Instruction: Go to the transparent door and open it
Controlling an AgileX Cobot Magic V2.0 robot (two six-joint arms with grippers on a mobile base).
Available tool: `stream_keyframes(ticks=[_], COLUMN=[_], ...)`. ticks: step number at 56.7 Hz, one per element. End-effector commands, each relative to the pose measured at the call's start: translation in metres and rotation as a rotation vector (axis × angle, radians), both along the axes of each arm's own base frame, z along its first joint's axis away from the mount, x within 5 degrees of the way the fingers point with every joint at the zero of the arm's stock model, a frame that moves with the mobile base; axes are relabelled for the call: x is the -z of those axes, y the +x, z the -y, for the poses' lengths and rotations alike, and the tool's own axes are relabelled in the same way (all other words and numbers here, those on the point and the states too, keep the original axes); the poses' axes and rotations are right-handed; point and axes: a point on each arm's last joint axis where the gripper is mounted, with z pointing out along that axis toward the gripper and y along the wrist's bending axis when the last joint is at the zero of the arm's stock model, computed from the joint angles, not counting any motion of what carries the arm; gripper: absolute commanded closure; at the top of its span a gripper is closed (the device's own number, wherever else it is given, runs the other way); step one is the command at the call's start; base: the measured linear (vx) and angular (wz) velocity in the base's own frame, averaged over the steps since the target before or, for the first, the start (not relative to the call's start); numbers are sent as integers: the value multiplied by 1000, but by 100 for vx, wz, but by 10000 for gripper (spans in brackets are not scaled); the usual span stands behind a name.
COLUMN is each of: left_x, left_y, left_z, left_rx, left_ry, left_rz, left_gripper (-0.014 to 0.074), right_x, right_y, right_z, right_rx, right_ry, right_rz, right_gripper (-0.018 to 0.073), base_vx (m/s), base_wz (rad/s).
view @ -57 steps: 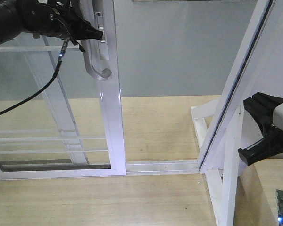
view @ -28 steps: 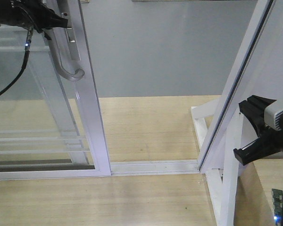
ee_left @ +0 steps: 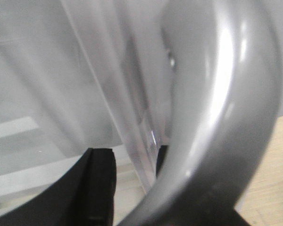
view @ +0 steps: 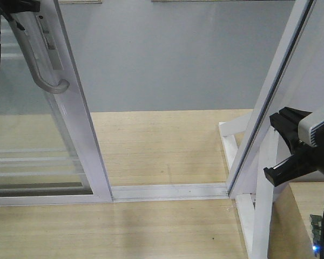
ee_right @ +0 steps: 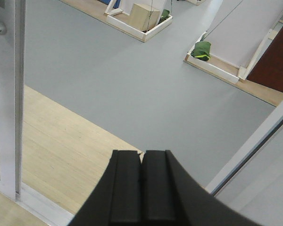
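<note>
Here the transparent door [view: 70,124] stands at the left of the front view, its white stile slanting from the top edge down to the floor track [view: 170,190], with clear glass and thin white horizontal bars to the left of the stile. The grey curved handle [view: 43,73] sits on the stile in the upper left of the frame, its lower end hooking out to the right. To the right of the stile the doorway is open, showing a grey floor [view: 167,59] beyond and the light wooden floor [view: 162,145] on the near side of it.

The left gripper [view: 19,5] is only partly in view at the top left corner, right at the upper part of the handle. In the left wrist view the handle [ee_left: 221,117] fills the right half of the frame, blurred and very close, with one black finger [ee_left: 96,188] showing at the lower left; the gripper is against the handle, not clamped on it.

The right gripper [view: 283,156] hangs at the right edge of the front view, beside the slanting white frame [view: 270,102] of the other panel. In the right wrist view its fingers [ee_right: 125,188] are pressed flat together with nothing between them, above the boundary of wood and grey floor. Farther off in that view are a cardboard box [ee_right: 146,16] and a green object [ee_right: 201,49].
</note>
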Motion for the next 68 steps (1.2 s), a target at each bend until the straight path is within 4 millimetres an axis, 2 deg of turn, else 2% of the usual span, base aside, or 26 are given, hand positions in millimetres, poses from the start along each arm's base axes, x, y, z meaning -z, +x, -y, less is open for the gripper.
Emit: stream_keyframes(ticks=[1, 17, 24, 33, 43, 52, 59, 68], left_x=[-84, -81, -74, -59, -31, 5, 32, 54], left_y=[-37, -95, -129, -181, -239, -283, -309, -333], left_z=[7, 5, 3, 3, 2, 1, 1, 3], left_rx=[7, -10, -16, -17, -22, -29, -45, -33], left_ry=[-37, -45, -46, -55, -68, -82, -176, -201], left_rz=[274, 299, 310, 302, 300, 290, 277, 244], left_gripper=[596, 596, 596, 596, 596, 596, 596, 596], right_x=[-18, -19, -19, -23, -31, -37, -39, -42], right_y=[3, 4, 3, 0, -11, -31, -48, -69], right_z=[-3, -3, -3, -1, 4, 12, 19, 28], right_rx=[-20, -23, -21, -9, 24, 46, 53, 59], right_ry=[32, 37, 45, 85, 172, 208, 205, 205], right_rz=[115, 127, 128, 137, 140, 124, 118, 136], right_gripper=[565, 565, 565, 565, 565, 564, 564, 564], base_vx=[0, 0, 0, 0, 0, 0, 0, 0], base_wz=[0, 0, 0, 0, 0, 0, 0, 0])
